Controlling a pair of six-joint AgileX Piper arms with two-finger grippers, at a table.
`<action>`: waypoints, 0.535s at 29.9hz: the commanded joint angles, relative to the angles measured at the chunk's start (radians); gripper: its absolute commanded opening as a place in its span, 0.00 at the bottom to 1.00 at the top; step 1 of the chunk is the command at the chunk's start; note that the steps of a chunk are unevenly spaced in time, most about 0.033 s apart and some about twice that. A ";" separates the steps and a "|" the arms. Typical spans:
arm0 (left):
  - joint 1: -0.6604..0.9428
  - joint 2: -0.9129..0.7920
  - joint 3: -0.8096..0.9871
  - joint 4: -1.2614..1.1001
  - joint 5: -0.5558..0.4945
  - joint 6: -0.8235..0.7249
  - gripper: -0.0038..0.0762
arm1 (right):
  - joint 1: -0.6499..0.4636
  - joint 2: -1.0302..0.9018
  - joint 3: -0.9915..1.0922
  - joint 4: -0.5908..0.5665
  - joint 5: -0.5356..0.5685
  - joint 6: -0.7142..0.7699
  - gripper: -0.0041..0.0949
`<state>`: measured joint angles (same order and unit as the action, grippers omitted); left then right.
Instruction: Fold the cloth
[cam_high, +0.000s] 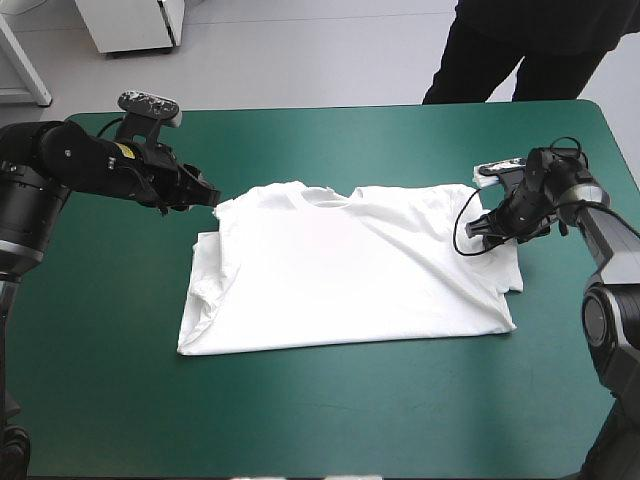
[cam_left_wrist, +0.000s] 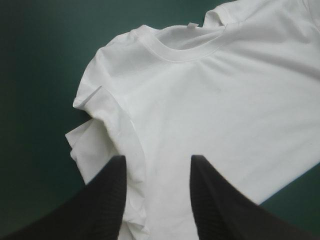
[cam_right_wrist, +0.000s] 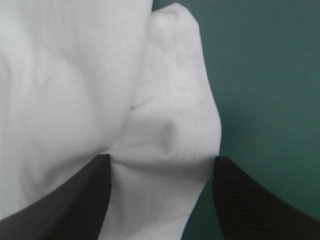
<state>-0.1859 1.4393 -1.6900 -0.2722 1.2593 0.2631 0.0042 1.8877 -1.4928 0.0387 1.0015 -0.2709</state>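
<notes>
Left claw (cam_left_wrist: 158, 159): released, its two black fingers standing apart above the T-shirt (cam_high: 340, 275), at the shoulder on that side; they do not touch the cloth.
Near sleeve (cam_left_wrist: 102, 125): just ahead of the left claw, creased and partly doubled against the T-shirt's side.
Collar (cam_left_wrist: 185, 50): farther out from the left claw, lying flat at the T-shirt's far edge.
Right claw (cam_right_wrist: 160, 161): released, black fingers wide apart, down on the T-shirt's opposite sleeve.
Opposite sleeve (cam_right_wrist: 175, 135): a raised hump of it sits between the right claw's fingers, its stitched hem running out ahead of them.
T-shirt: white, short-sleeved, spread flat between the two claws.
Tabletop (cam_high: 300, 420): teal-green cover, showing on every side of the T-shirt.
</notes>
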 joint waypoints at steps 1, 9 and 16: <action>-0.001 -0.038 -0.029 -0.032 -0.015 -0.010 0.43 | -0.026 -0.037 -0.033 -0.003 -0.009 0.003 0.62; -0.001 -0.038 -0.029 -0.033 -0.008 -0.010 0.43 | -0.055 -0.005 -0.033 0.036 -0.004 0.001 0.62; -0.001 -0.038 -0.029 -0.048 -0.004 -0.006 0.43 | -0.057 0.036 -0.033 0.095 0.025 -0.012 0.48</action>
<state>-0.1859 1.4393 -1.6900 -0.2812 1.2593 0.2631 -0.0475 1.9484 -1.5050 0.0877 1.0096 -0.2720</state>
